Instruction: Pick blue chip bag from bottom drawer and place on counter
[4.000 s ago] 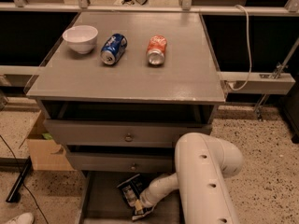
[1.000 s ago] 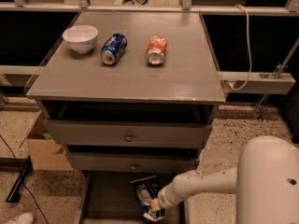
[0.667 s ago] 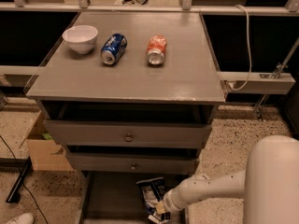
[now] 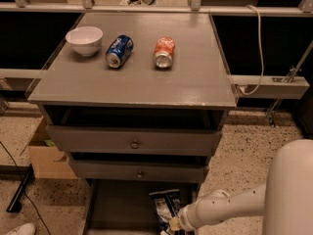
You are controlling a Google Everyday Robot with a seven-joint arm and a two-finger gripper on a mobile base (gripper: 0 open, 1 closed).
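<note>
The blue chip bag (image 4: 165,205), dark navy foil with white panels, stands tilted in the right part of the open bottom drawer (image 4: 120,207). My gripper (image 4: 172,224) is at the frame's bottom edge, at the bag's lower end and shut on it. The white arm (image 4: 230,204) reaches in from the right. The grey counter (image 4: 190,77) is the cabinet's top, well above the bag.
On the counter lie a white bowl (image 4: 84,39), a blue soda can (image 4: 119,51) and an orange can (image 4: 164,52). Two knobbed drawers (image 4: 134,144) stick out slightly above the bottom drawer. A cardboard box (image 4: 45,155) stands on the floor to the left.
The gripper and the chip bag have shifted together to the right inside the bottom drawer. The arm's big white link has swung out to the right.
</note>
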